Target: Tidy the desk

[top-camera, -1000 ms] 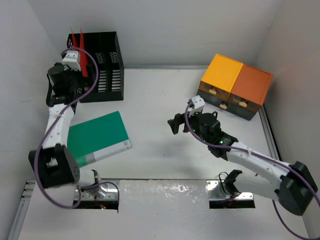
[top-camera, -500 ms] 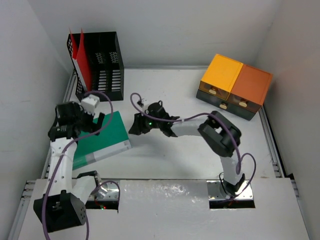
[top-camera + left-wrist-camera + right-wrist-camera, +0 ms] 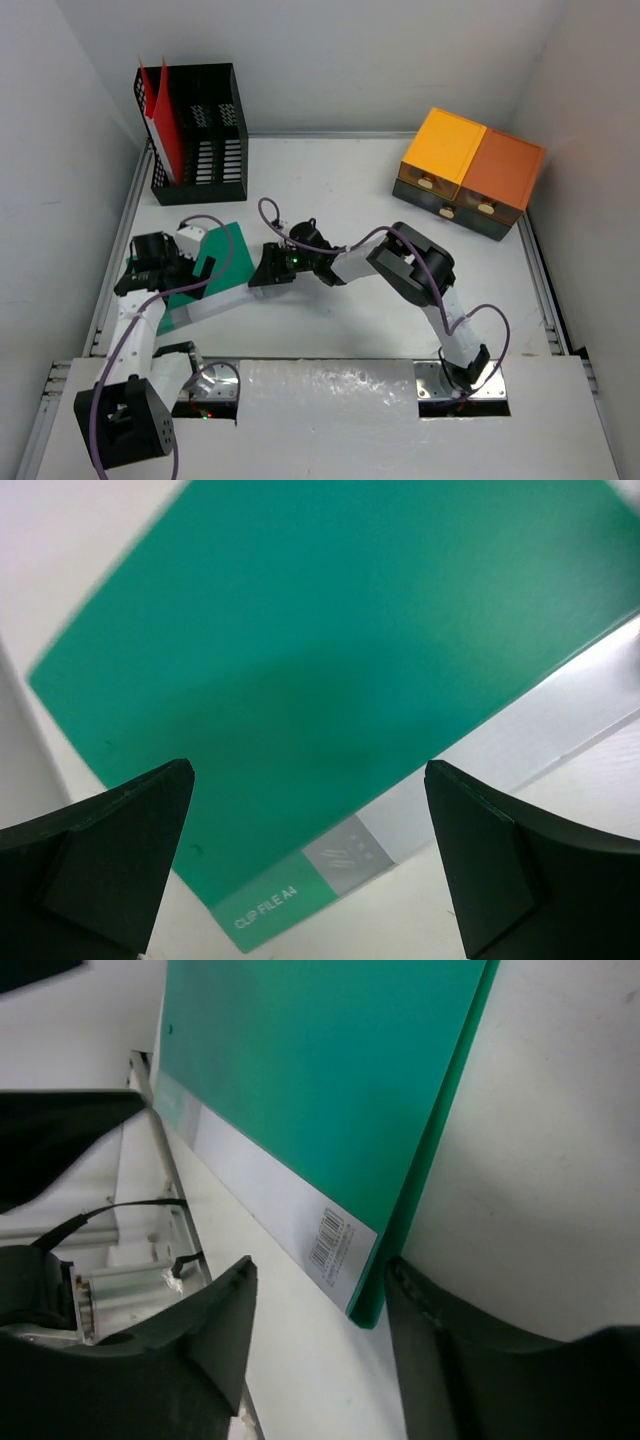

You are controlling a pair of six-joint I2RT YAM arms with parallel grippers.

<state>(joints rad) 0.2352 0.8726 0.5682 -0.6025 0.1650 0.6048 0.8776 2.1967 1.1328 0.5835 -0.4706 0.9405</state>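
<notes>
Desk [image 3: 330,190]: freshly converged on green clip file [image 3: 228,250], left gripper [image 3: 308,772] spread above, right gripper [image 3: 318,1272] spread astride its corner; looks set for filing.

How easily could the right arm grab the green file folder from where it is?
Probably easily. The right claw is open at a corner of the green folder, that corner lies between its fingers, and nothing blocks it. The left claw hovers open over the folder's other end, apart from the right one.

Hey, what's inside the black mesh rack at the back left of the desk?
Red folders stand upright in the black mesh rack's leftmost slot. Nothing shows in the other slots, and their slatted floors are in view.
</notes>
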